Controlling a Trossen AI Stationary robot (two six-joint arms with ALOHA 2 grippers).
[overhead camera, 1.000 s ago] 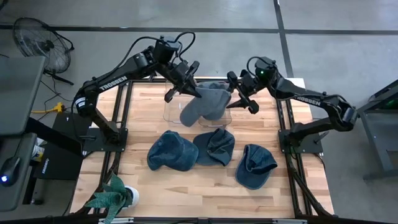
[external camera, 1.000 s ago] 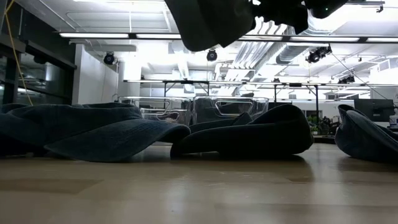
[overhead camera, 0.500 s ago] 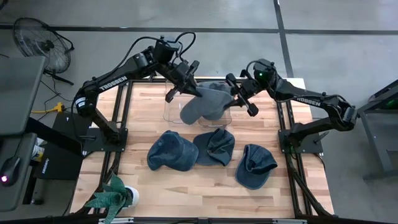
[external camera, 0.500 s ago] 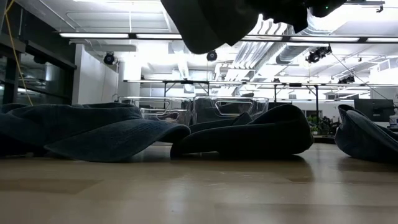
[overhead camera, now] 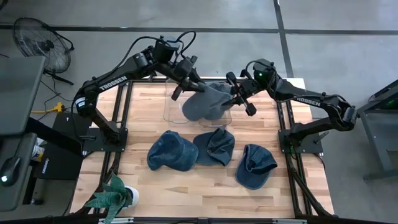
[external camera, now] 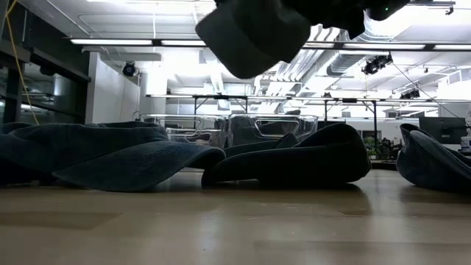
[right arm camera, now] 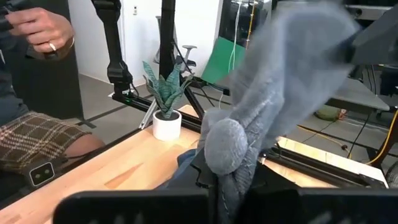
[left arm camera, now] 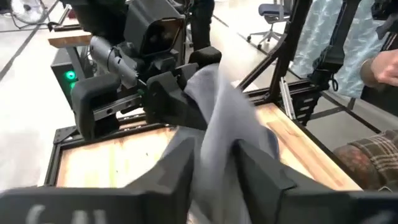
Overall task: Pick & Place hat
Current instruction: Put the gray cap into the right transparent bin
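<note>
A grey-blue hat hangs in the air between my two grippers, over a clear plastic bin at the table's far middle. My left gripper is opening on the hat's far-left part, and my right gripper is shut on its right part. In the low view the hat hangs at the top of the picture. Three more dark blue hats lie on the table nearer the front: one on the left, one in the middle and one on the right. My left gripper is opening, with a fold of the hat's cloth loose between its two fingers, coming from the table's far left and slanting down. The hat is clear of the table and hangs away from the fingers toward my right gripper. My right gripper pinches a bunched part of the hat between its two fingers, coming from the table's right, nearly level. The hat is lifted clear, and the cloth runs from the fingers up toward my left gripper.
A potted plant stands at the table's near left corner. The clear bin's rim also shows in the low view. A person's hand shows beyond the table. Bare wood lies along the near edge.
The hat has gathered into a tighter, rounder bunch between the two grippers and hangs a little lower in the low view. My right gripper has edged toward the table's left. My right gripper has closed on the hat, and my left gripper has begun to open.
</note>
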